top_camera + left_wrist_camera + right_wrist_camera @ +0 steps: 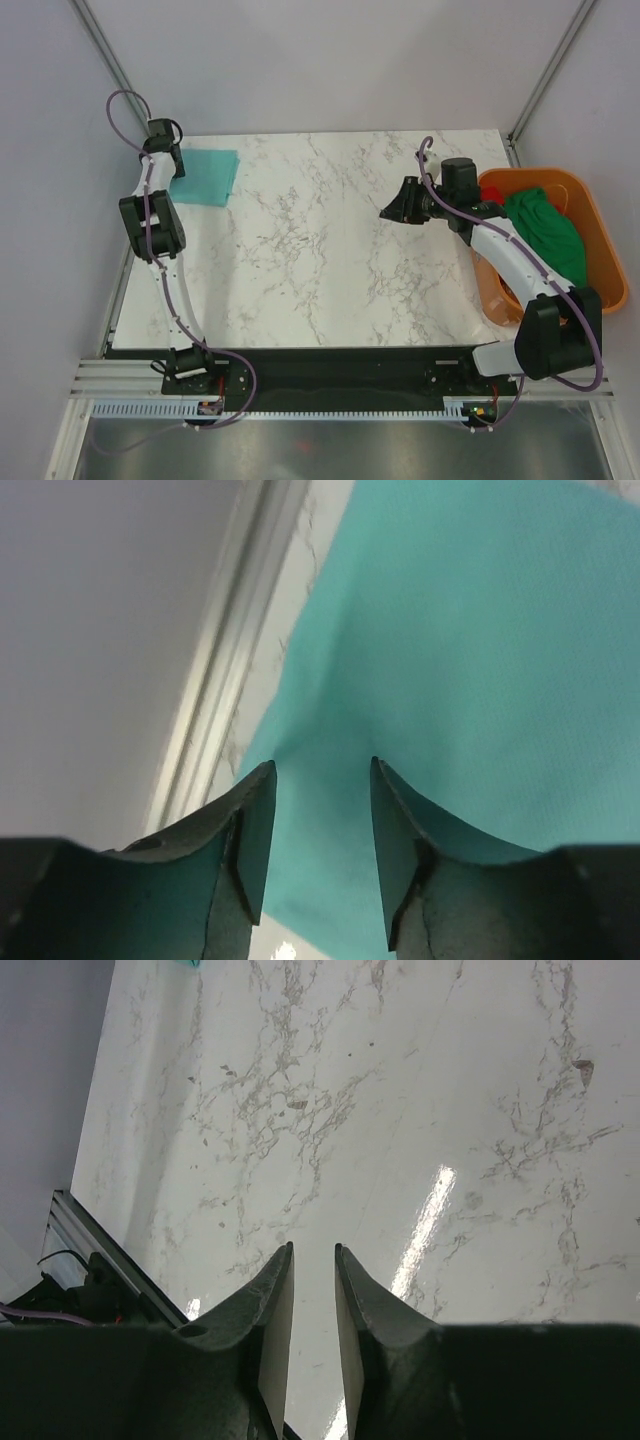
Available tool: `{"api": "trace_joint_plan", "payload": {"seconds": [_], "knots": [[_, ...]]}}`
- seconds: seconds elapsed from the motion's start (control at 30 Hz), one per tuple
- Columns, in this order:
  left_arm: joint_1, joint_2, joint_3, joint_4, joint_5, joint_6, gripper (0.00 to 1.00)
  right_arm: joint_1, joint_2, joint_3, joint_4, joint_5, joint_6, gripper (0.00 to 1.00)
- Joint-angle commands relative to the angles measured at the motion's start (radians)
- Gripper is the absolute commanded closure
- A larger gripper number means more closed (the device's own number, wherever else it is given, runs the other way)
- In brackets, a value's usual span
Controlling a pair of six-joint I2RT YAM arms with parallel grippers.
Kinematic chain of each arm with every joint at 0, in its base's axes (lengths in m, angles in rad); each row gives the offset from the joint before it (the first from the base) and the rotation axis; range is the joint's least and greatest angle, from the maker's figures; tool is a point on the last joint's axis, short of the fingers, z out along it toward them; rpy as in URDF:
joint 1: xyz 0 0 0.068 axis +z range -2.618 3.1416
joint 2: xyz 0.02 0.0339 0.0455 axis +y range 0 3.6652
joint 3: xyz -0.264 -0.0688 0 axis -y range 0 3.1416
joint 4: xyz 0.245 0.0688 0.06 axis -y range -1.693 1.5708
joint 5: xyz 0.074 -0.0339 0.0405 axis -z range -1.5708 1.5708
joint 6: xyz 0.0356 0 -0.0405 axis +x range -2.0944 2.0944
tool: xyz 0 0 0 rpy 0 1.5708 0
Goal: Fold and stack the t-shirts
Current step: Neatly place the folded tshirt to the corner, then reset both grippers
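Observation:
A light teal t-shirt [207, 176] lies folded flat at the table's far left corner; it fills the left wrist view [470, 660]. My left gripper [168, 160] hovers over the shirt's left edge, its jaws open with only cloth below them [322, 770]. My right gripper [392, 212] hangs above bare marble right of centre, its jaws a narrow gap apart and empty [313, 1250]. A dark green t-shirt [547, 228] lies bunched in the orange tub [600, 240], with a bit of red cloth [511, 297] under my right arm.
The orange tub stands off the table's right edge. A metal frame rail [215, 670] runs along the table's left edge beside the teal shirt. White walls close in the back and both sides.

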Motion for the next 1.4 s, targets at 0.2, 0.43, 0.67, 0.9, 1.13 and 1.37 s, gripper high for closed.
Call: {"api": "trace_joint_plan", "payload": {"seconds": [0.2, 0.43, 0.67, 0.9, 1.13, 1.37], "knots": [[-0.063, -0.598, -0.471, 0.022, 0.39, -0.252, 0.16, -0.004, -0.14, 0.065, -0.079, 0.089, -0.008, 0.5], [-0.204, -0.996, -0.8, 0.025, 0.733, -0.323, 0.0, -0.003, -0.261, 0.134, -0.255, 0.201, -0.026, 0.02], [-0.424, -1.338, -1.022, 0.024, 0.934, -0.286, 0.0, -0.003, -0.347, 0.201, -0.375, 0.346, 0.024, 0.02], [-0.445, -1.57, -1.156, 0.071, 1.122, -0.346, 0.0, -0.002, -0.451, 0.152, -0.394, 0.397, 0.064, 0.02], [-0.445, -1.665, -1.223, 0.116, 1.098, -0.395, 0.0, -0.003, -0.504, 0.102, -0.389, 0.429, 0.047, 0.02], [-0.445, -1.684, -1.214, 0.128, 1.087, -0.418, 0.0, -0.003, -0.507, 0.088, -0.378, 0.417, 0.049, 0.02]]}}
